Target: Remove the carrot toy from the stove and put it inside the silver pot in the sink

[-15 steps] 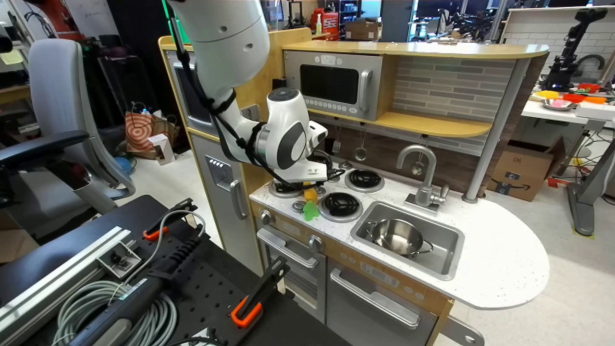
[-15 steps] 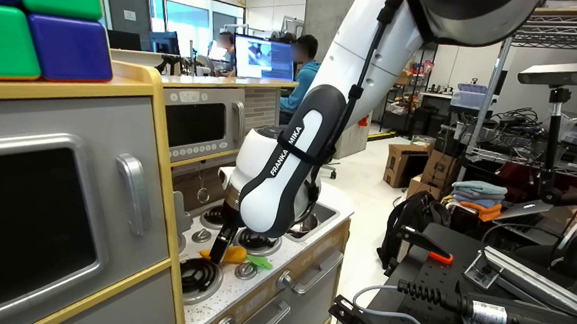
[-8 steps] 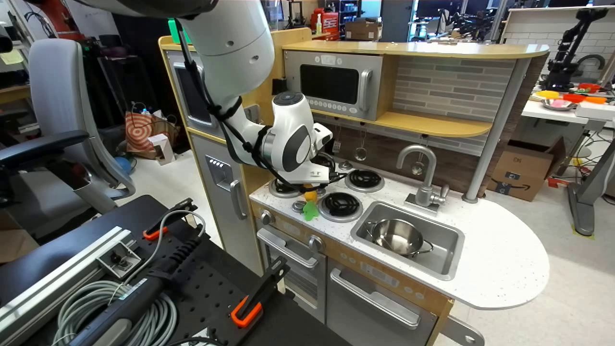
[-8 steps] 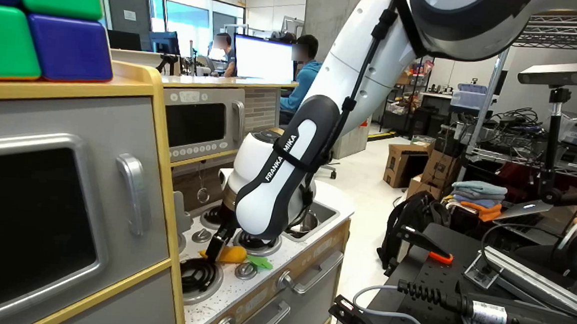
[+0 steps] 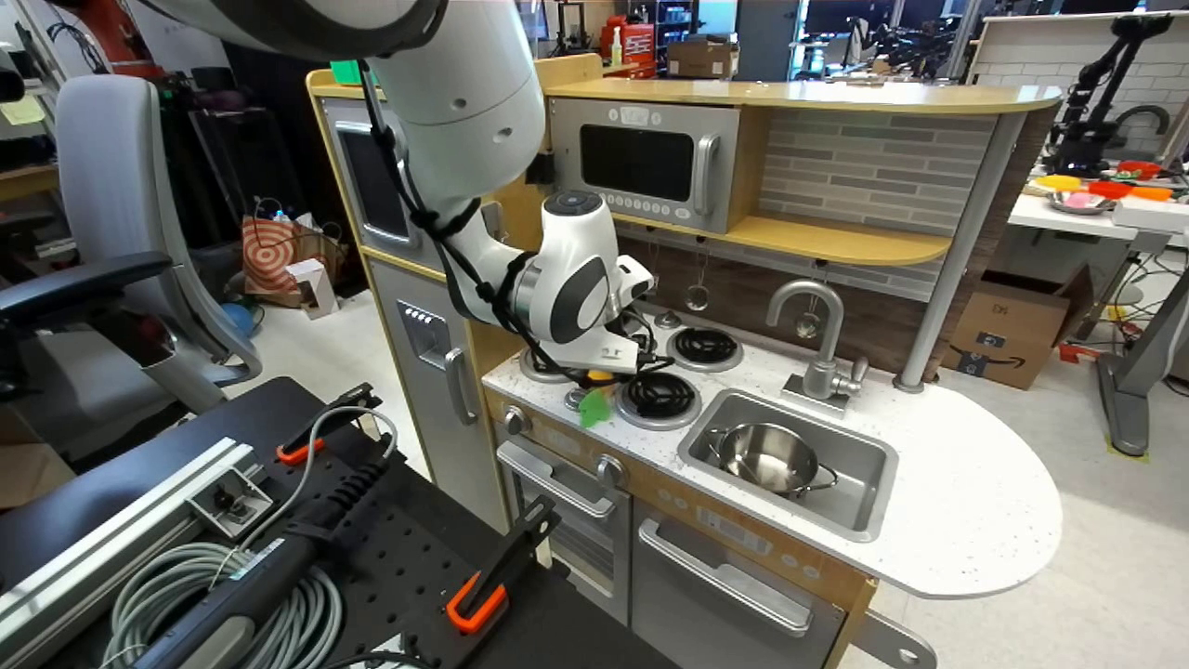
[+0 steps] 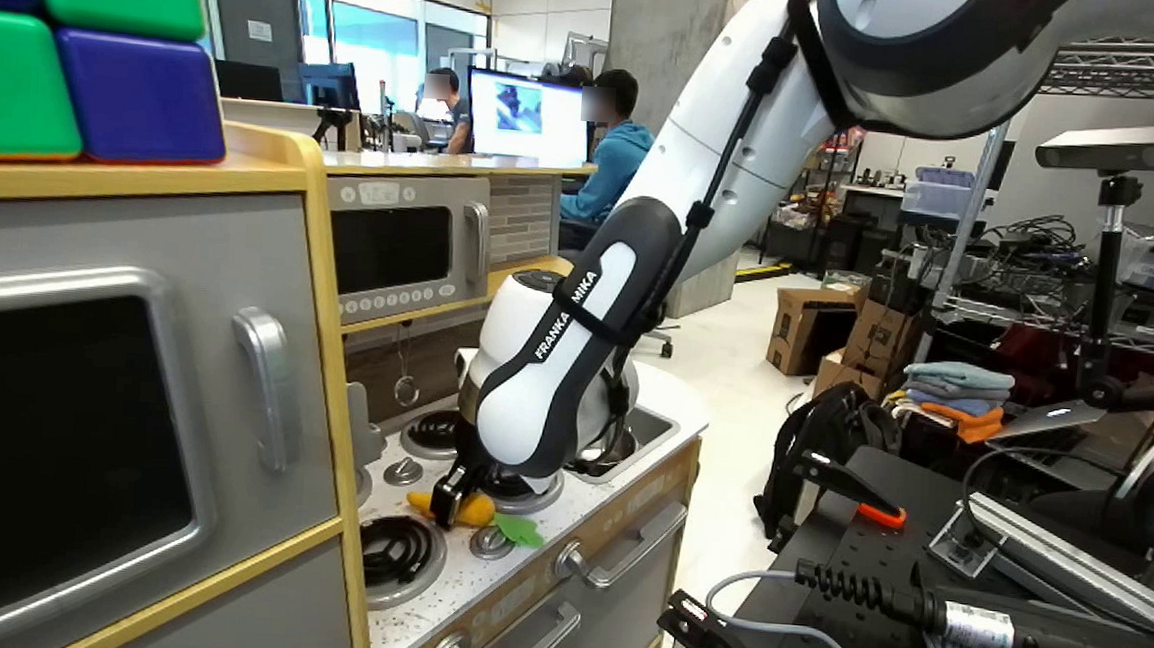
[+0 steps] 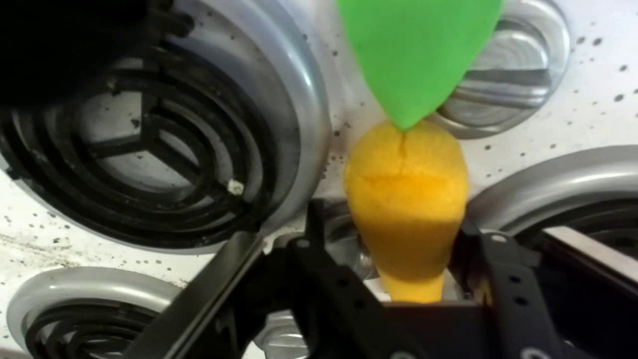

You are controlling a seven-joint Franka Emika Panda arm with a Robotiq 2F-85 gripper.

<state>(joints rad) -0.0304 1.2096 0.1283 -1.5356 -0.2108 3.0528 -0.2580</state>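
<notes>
While the pot (image 5: 769,458) is parked over in the sink (image 5: 850,506), near the faucet (image 5: 822,321), the carrot (image 7: 406,194) is found on the stove (image 6: 467,568), lying between burners (image 7: 306,99). The narrow end of its yellow body is straddled by the fingers (image 7: 498,262), which are spread, with a bit of a gap seen beside it in the wrist view. The leaf (image 7: 418,50) is pointed away from them, and part of a knob (image 7: 513,89) is covered by it from that angle; whether those two are touching can't really be told. Most of the yellow is blocked by the arm (image 5: 571,288) in an exterior view, but the leaf can be made out near the stove's front edge. The pot's shiny inside can be seen there too. A coiled cable (image 5: 325,609) and some clamps (image 5: 513,548) are set out on the black desk (image 5: 399,553).
</notes>
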